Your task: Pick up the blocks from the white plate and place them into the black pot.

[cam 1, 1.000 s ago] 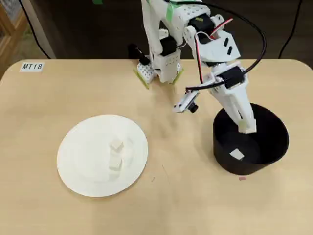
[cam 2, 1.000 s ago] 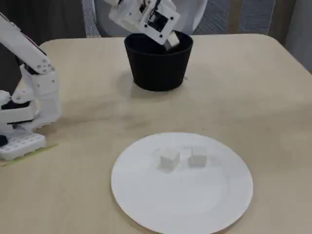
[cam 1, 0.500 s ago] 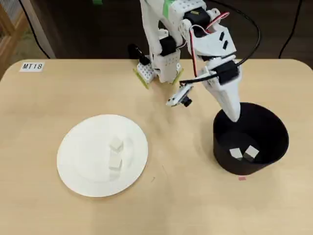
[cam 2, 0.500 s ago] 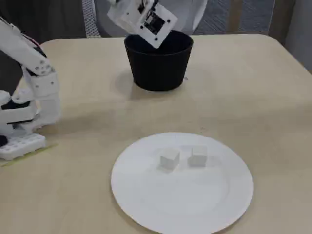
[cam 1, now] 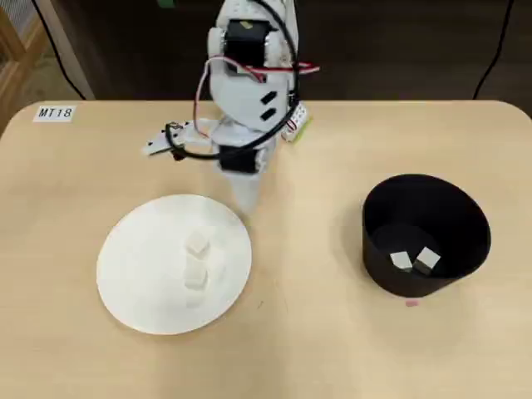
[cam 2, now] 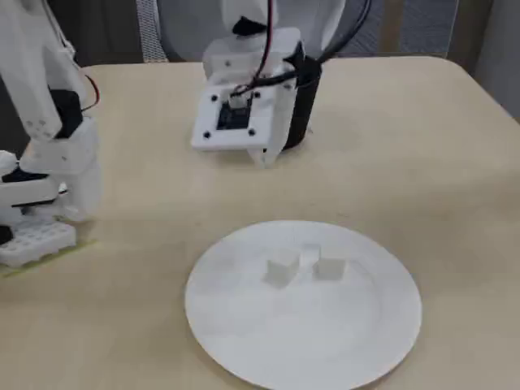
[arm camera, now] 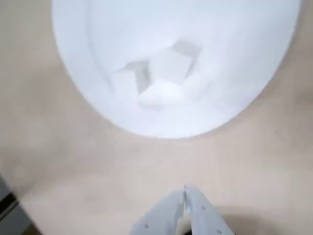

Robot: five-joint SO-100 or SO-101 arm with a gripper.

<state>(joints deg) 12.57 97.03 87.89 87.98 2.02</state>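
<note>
Two blocks (cam 1: 414, 259) are lying inside the black pot (cam 1: 465, 218) on the overhead view's right. Two more (cam 1: 196, 259) are waiting on the white plate (cam 1: 133, 283) at left. The gripper (arm camera: 185, 192), jaws together and empty, is hanging near the plate's far rim.

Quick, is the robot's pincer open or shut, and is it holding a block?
Pincer: shut and empty, hanging just off the white plate's rim.
</note>
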